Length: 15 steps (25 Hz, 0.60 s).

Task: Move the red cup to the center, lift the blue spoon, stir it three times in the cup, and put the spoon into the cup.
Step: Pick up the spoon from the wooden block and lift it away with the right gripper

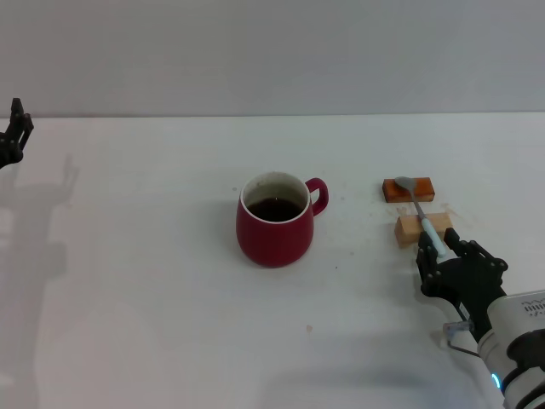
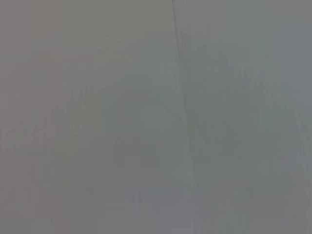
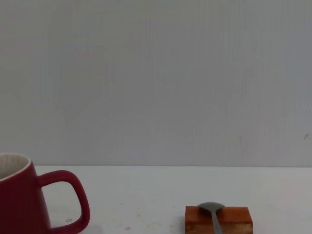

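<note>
Toward the right edge of the bench (image 1: 153, 324), right claw (image 1: 436, 254) sits low at the handle end of the blue spoon (image 1: 423, 215), fingers either side of the pale handle; cannot tell if they have closed on it. Spoon bowl rests on orange block (image 1: 409, 188), neck across tan block (image 1: 419, 228). Red cup (image 1: 274, 221) stands mid-bench, handle toward the spoon, dark liquid inside. Left claw (image 1: 12, 136) parked at far left edge; its finger state is unreadable.

Step in hand, as judged: grasping the spoon. Hold squarely across the handle, lift straight up to clear both blocks, keep the bowl level.
</note>
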### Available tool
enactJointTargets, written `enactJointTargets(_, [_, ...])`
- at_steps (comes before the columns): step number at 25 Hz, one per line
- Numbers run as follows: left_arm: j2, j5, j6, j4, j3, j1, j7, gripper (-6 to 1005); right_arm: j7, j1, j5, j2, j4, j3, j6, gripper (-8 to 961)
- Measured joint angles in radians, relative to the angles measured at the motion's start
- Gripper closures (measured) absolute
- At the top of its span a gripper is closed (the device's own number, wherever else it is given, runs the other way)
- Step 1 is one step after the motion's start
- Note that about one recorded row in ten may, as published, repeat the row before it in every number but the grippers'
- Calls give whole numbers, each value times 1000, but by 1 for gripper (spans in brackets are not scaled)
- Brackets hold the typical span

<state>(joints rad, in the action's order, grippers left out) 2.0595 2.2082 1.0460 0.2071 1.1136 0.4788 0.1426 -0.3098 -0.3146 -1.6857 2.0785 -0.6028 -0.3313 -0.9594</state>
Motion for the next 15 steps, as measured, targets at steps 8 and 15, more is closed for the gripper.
enactJointTargets(8, [1, 1, 0, 0, -2, -3, -6, 142, 0, -1, 0, 1, 0, 0, 3, 618])
enactJointTargets(15, [1, 1, 4, 0, -3, -6, -9, 142, 0, -8, 0, 2, 3, 0, 6, 621])
